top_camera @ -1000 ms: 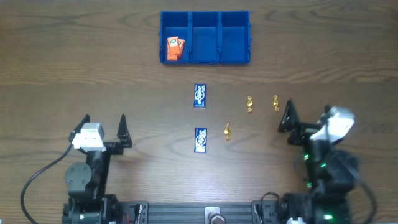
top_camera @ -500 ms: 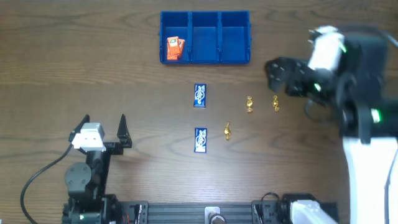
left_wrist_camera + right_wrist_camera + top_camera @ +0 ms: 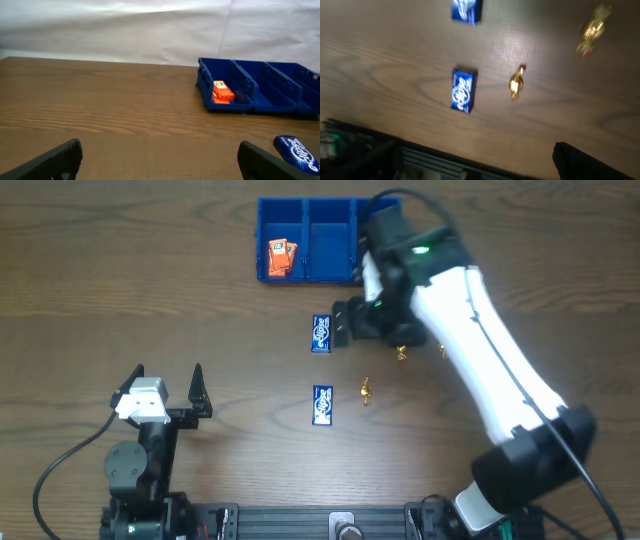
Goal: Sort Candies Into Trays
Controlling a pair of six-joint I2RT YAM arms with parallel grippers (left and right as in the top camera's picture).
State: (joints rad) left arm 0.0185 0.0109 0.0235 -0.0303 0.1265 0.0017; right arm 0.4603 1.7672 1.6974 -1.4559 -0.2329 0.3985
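- The blue tray (image 3: 330, 273) sits at the far side of the counter (image 3: 150, 280), near the middle. It has three compartments in a row.
- The orange candies (image 3: 281, 259) lie in the tray's left compartment. The left wrist view shows them there too.
- The far blue candy (image 3: 321, 334) lies flat on the counter, a little nearer than the tray.
- The near blue candy (image 3: 322, 404) lies almost straight nearer than the far one, well apart from it.
- The near gold candy (image 3: 366, 390) lies just right of the near blue candy, not touching it.
- The middle gold candy (image 3: 402, 354) lies farther and to the right, at the edge of the right arm (image 3: 480, 330).
- The right gold candy (image 3: 443, 352) shows only as a small bit beside that arm.
- The right tool (image 3: 352, 322) is lifted above the counter, just right of the far blue candy in the top view. Its own camera looks down on the near blue candy and the near gold candy. It is wide open, and holds nothing.
- The left tool (image 3: 168, 380) is at the near left of the counter, well apart from every candy. Its jaws stand wide apart with nothing between them.
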